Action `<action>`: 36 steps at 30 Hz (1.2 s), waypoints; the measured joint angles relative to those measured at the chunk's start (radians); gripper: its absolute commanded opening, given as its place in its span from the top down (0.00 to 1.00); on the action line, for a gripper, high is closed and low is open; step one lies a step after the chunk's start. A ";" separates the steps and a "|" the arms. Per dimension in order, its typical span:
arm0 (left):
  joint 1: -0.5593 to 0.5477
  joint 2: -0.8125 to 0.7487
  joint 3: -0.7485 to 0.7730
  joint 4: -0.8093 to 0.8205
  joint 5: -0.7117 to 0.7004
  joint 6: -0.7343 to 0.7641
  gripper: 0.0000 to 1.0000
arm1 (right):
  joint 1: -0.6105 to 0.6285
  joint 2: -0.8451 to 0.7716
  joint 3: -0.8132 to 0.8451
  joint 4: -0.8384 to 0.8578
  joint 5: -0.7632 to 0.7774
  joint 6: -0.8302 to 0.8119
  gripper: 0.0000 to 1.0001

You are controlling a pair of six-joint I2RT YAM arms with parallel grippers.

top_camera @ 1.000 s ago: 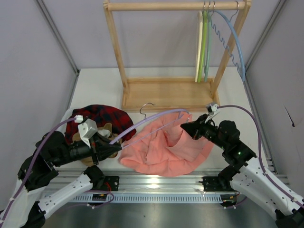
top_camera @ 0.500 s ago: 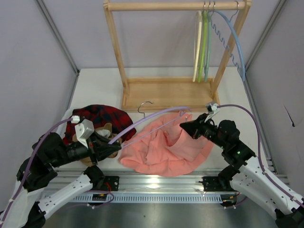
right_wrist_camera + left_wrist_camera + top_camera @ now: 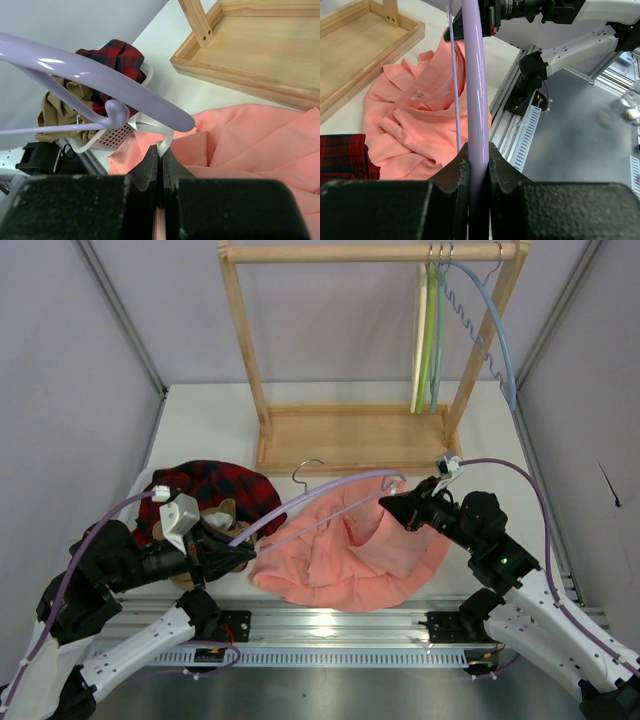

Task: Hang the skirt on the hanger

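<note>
The hanger (image 3: 475, 75) is thin, pale lilac and arched, with a small silver hook turned away from both grippers. Its long axis runs from the left gripper (image 3: 478, 152), which clamps one end, across to the right gripper (image 3: 160, 150). That gripper's fingers pinch the wrinkled pink skirt (image 3: 350, 555), which lies between the two.

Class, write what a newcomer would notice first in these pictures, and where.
The salmon-pink skirt lies crumpled front and centre, one edge pinched by the right pincer. Above it arcs the lilac hanger, clamped in the left pincer. Behind stands a wooden rack.
</note>
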 measured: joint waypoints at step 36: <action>0.000 0.002 -0.013 0.038 0.023 -0.004 1.00 | 0.000 -0.024 0.014 -0.024 0.007 -0.008 1.00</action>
